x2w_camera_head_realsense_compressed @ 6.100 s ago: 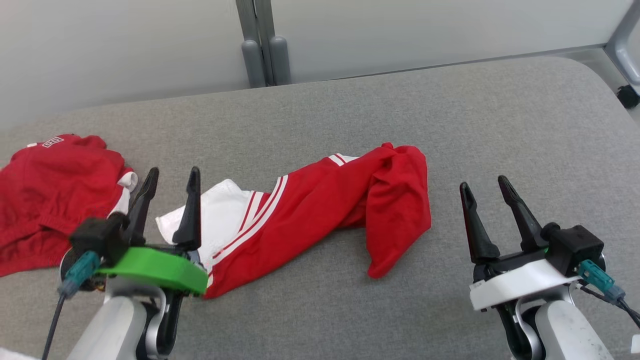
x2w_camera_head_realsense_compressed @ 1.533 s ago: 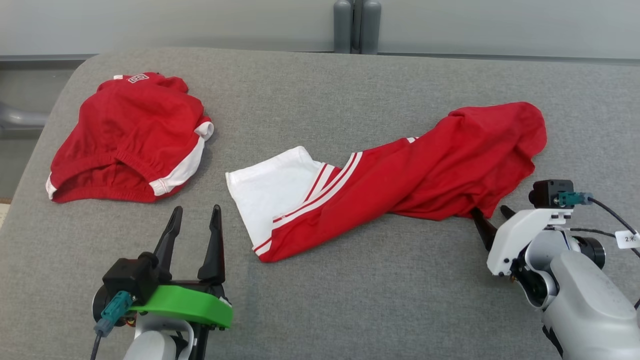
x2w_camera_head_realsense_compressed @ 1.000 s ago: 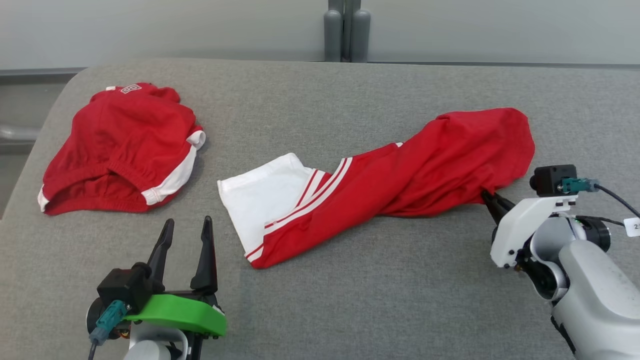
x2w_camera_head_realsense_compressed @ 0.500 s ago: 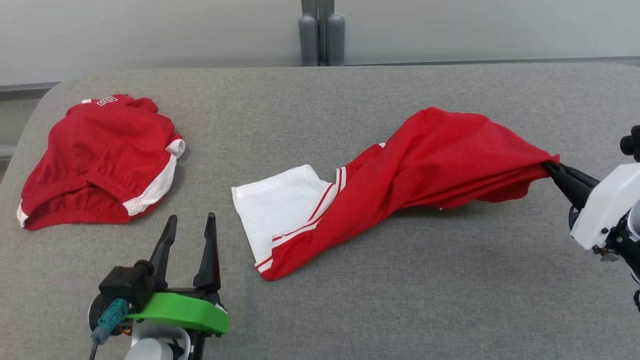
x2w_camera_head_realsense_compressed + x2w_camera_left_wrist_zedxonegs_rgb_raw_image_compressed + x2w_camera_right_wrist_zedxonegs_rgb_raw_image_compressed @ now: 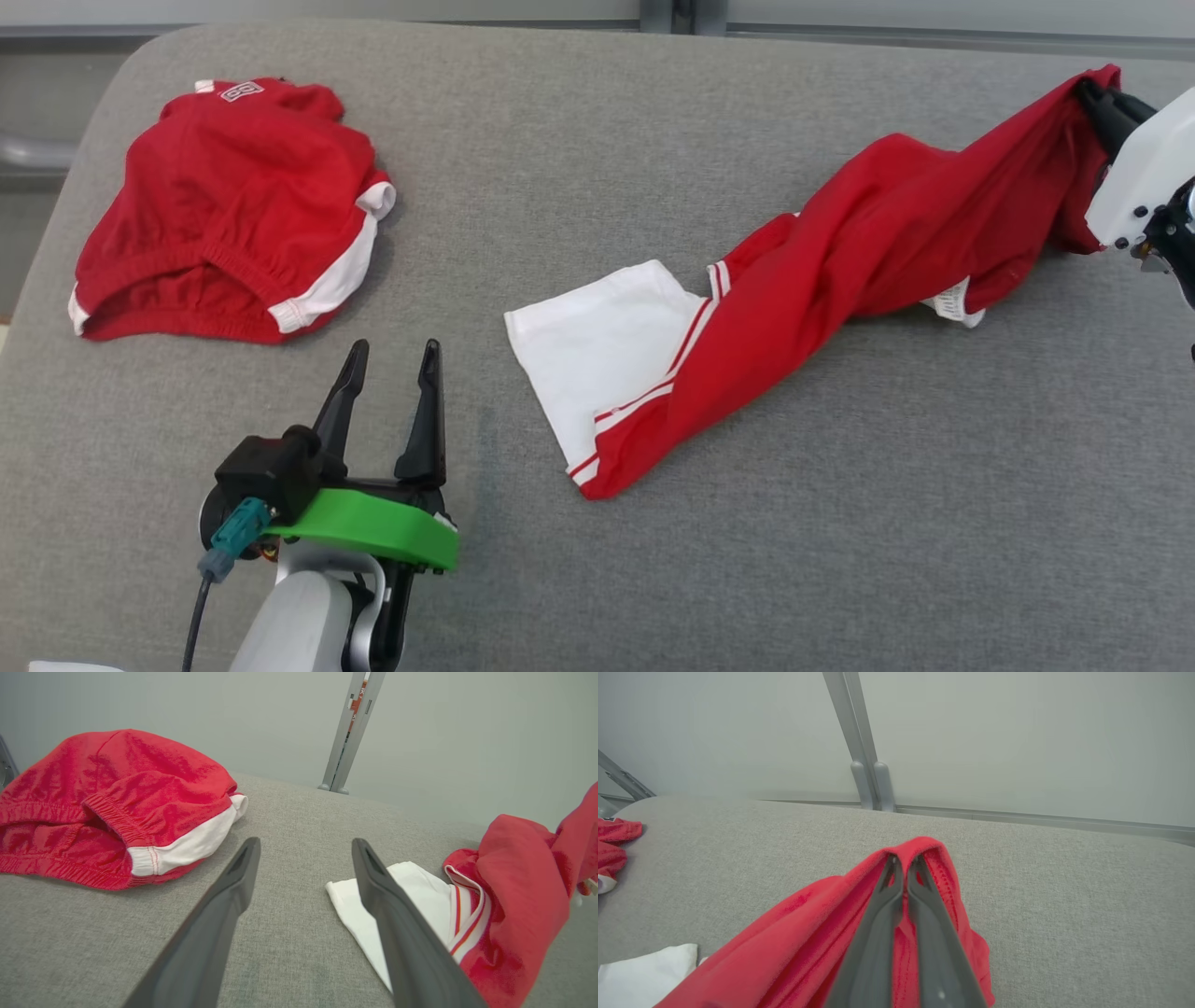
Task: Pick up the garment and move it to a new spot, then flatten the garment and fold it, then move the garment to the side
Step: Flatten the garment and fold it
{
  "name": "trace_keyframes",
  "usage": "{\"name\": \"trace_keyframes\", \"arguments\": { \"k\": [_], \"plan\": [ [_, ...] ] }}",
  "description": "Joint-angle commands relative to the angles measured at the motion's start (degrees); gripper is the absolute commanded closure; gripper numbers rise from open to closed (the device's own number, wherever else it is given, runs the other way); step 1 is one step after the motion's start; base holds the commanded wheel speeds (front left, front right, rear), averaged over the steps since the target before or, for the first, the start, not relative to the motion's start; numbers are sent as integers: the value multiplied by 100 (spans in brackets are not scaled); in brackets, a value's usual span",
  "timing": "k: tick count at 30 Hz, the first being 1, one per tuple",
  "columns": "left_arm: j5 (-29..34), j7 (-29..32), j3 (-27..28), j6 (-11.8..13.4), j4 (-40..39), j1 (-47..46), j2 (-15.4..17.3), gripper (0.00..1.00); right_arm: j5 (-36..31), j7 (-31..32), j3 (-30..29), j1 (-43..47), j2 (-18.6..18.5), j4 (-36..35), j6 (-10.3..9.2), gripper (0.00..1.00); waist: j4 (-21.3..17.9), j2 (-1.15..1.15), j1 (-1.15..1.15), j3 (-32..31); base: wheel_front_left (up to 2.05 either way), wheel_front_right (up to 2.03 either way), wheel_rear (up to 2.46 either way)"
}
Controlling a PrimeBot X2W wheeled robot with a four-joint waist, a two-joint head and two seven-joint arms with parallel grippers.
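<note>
The garment [image 5: 840, 271] is a red piece with white stripes and a white end, stretched from the table's middle up to the far right. My right gripper [image 5: 1097, 98] is shut on its red end and holds that end lifted; in the right wrist view the closed fingers [image 5: 903, 868] pinch a fold of red cloth [image 5: 859, 924]. The white end [image 5: 607, 350] still lies flat on the table. My left gripper [image 5: 390, 359] stands open at the lower left, a little left of that white end, with nothing between its fingers [image 5: 233, 882].
A second red garment [image 5: 233, 210] with white trim lies bunched at the far left of the grey padded table [image 5: 840, 523], also in the left wrist view [image 5: 112, 807]. A grey post [image 5: 864, 765] stands behind the table's far edge.
My right gripper closed on the garment's red end and has pulled it up and to the right, stretching the cloth out. The head camera has shifted. The left gripper stays open.
</note>
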Motion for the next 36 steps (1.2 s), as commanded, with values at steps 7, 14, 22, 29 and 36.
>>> {"name": "trace_keyframes", "arguments": {
  "k": [7, 14, 22, 29, 36],
  "plan": [
    [22, -48, 57, -44, 216, -72, -78, 0, -148, -889, 270, -482, 59, 1665, -4, 54, 336, 0, 0, 73, 0, 0, 0],
    [67, -48, 210, -11, 210, 125, 45, 0, -8, -1254, 806, -229, 30, 1999, -5, 0, -110, 0, 0, -356, 0, 0, 0],
    [39, -50, 325, 86, 75, 384, 162, 0, 245, -1873, 925, 610, -27, 1179, -4, 0, -643, 0, 0, -731, 0, 0, 0],
    [9, -36, 312, 134, -59, 533, 164, 0, 292, -2697, 423, 2037, 270, 132, -3, 0, -827, 0, 0, -845, 0, 0, 0],
    [39, 82, 246, 145, -160, 548, 265, 0, 65, -3325, 51, 2985, 836, -504, -3, 0, -897, 0, 0, -846, 0, 0, 0]
  ]
}}
